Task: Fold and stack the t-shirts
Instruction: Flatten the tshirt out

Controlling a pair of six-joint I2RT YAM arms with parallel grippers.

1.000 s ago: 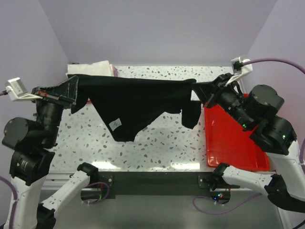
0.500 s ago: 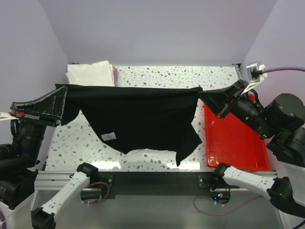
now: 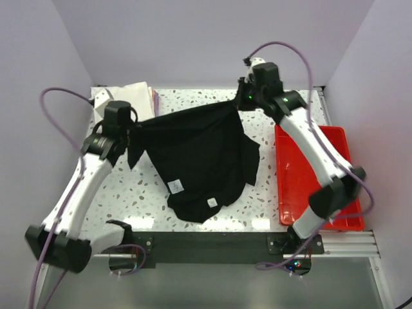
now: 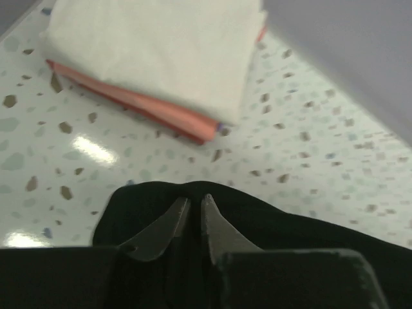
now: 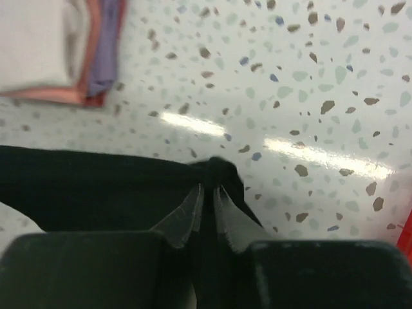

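The large black t-shirt is held up between my grippers over the middle of the table, its lower part bunched toward the near edge, with two small white labels showing. My left gripper is shut on its far left corner, where black cloth fills the narrow gap between the fingers. My right gripper is shut on the far right corner, a knot of cloth pinched at its tips. The folded t-shirts are stacked at the far left corner, white on top of pink, with lavender beneath.
A red plastic tray sits along the table's right side, under the right arm. The back wall rises just behind both grippers. The folded stack lies close beyond the left gripper.
Both arms have moved lower and closer together, carrying the stretched black t-shirt. It is still held up between them.
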